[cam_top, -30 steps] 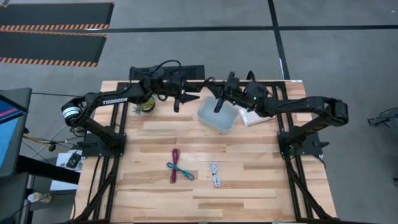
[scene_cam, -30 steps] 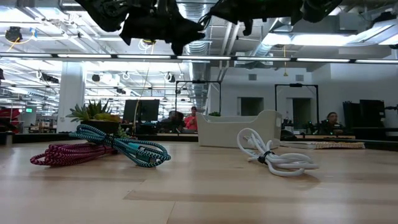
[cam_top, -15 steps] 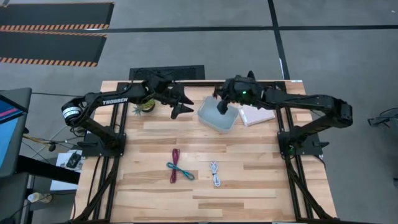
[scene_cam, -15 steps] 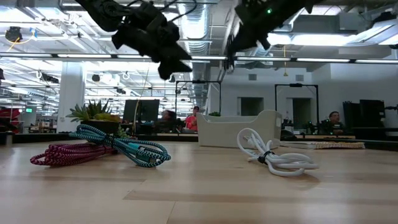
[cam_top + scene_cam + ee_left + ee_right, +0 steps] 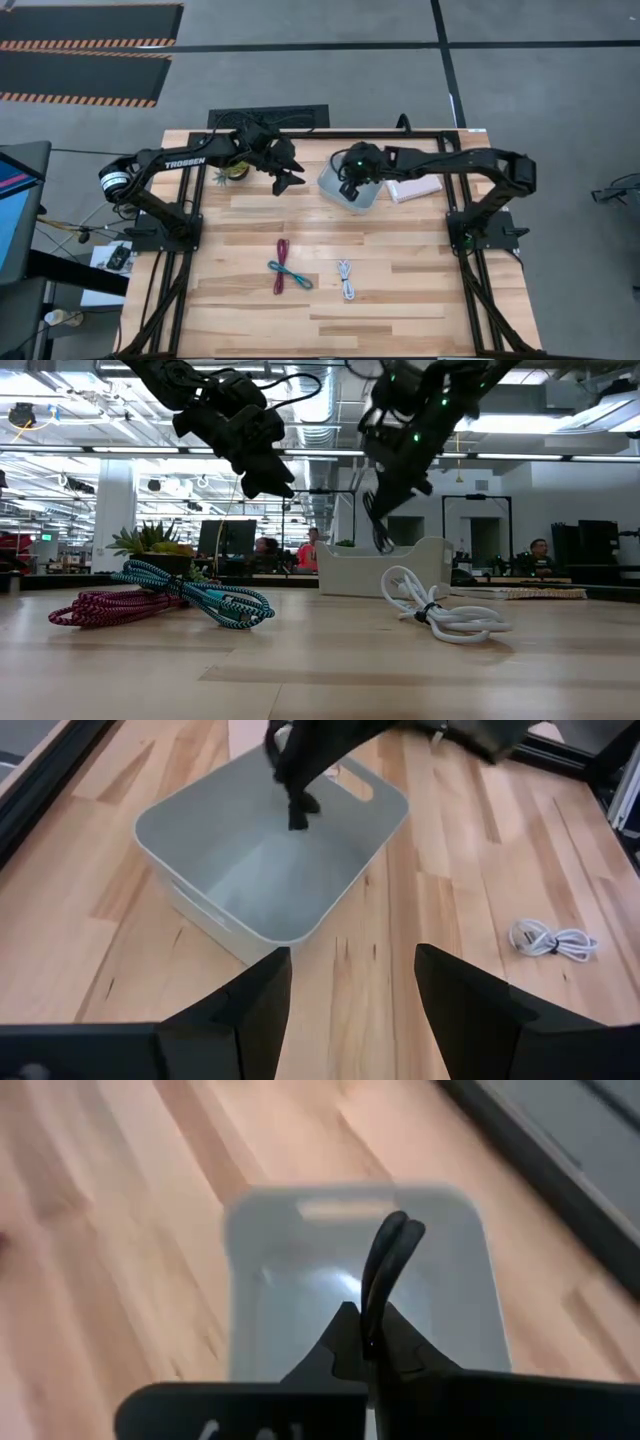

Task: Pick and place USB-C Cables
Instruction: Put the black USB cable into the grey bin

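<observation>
Four cables are showing on and over the wooden table [image 5: 400,290]. Three of them are lying on the wood, well apart from both grippers. One red cable [image 5: 281,268] and one teal cable [image 5: 290,274] are crossing and touching each other near the middle of the table. One white cable [image 5: 346,279] is lying near them, toward the right arm's side. In the low view, the red cable [image 5: 105,606] is sitting beside the teal cable [image 5: 195,596], and the white cable [image 5: 440,608] is lying in front of the bin [image 5: 385,572].

Up at the far side, the right gripper [image 5: 349,186] is hanging over the bin [image 5: 332,178], pointing down into it. Its fingers are squeezing the black cable [image 5: 385,1275], which is dangling as a loop just over the inside of the bin [image 5: 260,1310]. The left wrist view is showing the black cable [image 5: 297,805] hanging inside the top of the bin [image 5: 190,885], with the white cable [image 5: 552,939] far off on the wood.

Beside the bin, the left gripper [image 5: 287,181] is waiting in the air with its fingers [image 5: 240,1020] partly open and nothing between them. A small plant [image 5: 232,170] is sitting near the left arm.
</observation>
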